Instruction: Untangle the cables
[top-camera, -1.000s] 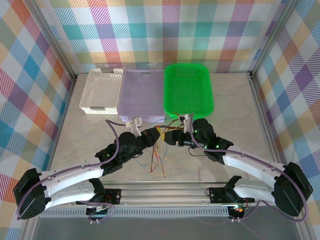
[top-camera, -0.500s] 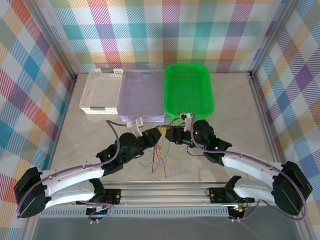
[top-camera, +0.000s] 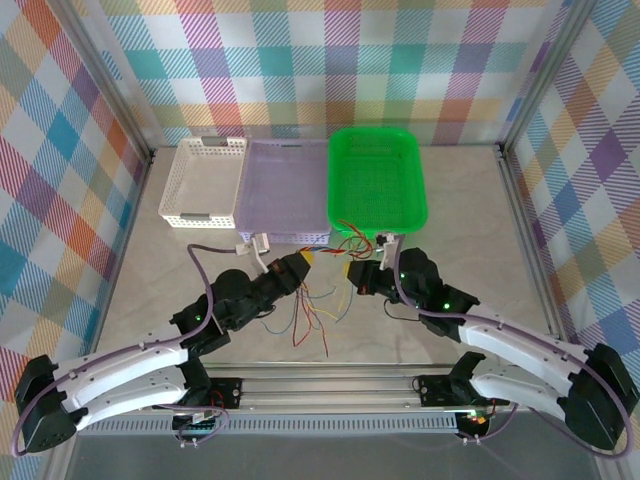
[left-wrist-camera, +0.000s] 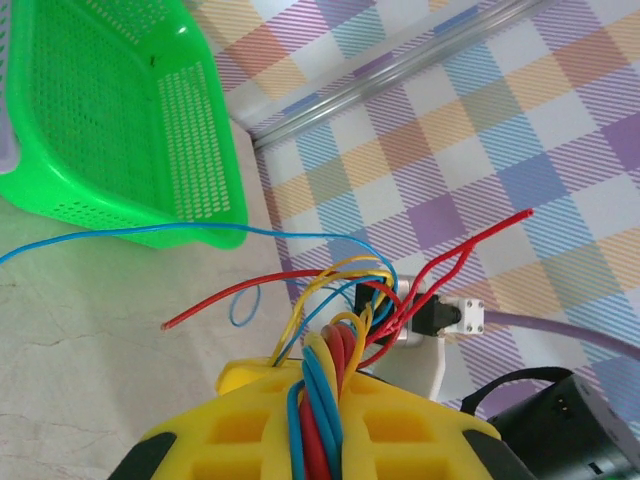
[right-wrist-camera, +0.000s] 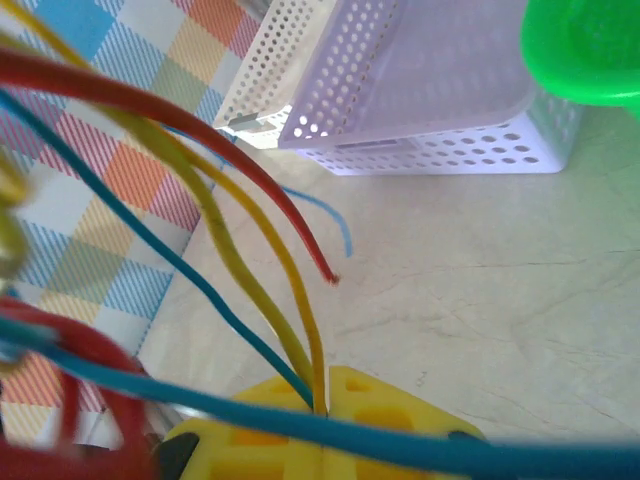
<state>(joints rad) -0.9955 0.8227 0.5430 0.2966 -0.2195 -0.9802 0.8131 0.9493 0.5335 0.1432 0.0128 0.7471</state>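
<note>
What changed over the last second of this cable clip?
The right gripper closed on a yellow wire and drew right; the left gripper, still shut on the cables, drew left, so the two parted. The green basket, purple basket and white basket stayed put.

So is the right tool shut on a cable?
Shut. The right tool has its pads together, a yellow cable pinched in the seam.
</note>
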